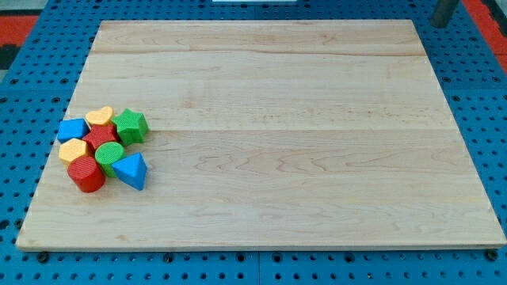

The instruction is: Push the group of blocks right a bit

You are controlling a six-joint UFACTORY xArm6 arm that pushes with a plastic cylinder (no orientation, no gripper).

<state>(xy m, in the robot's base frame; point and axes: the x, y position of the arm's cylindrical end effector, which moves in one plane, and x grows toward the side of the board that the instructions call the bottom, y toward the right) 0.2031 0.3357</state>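
Observation:
Several blocks sit tightly clustered near the left edge of the wooden board (285, 95). At the cluster's top are a blue block (72, 129), a yellow heart (100, 116) and a green star (131, 126). A red block (99, 137) lies in the middle, with a yellow hexagon (73, 150) to its left. Below are a green cylinder (109, 155), a red cylinder (85, 175) and a blue triangular block (131, 170). My tip (440, 24) shows at the view's top right corner, just off the board's far right corner, far from all the blocks.
The board lies on a blue perforated table (32, 71). Red surfaces (24, 9) show at the view's top corners.

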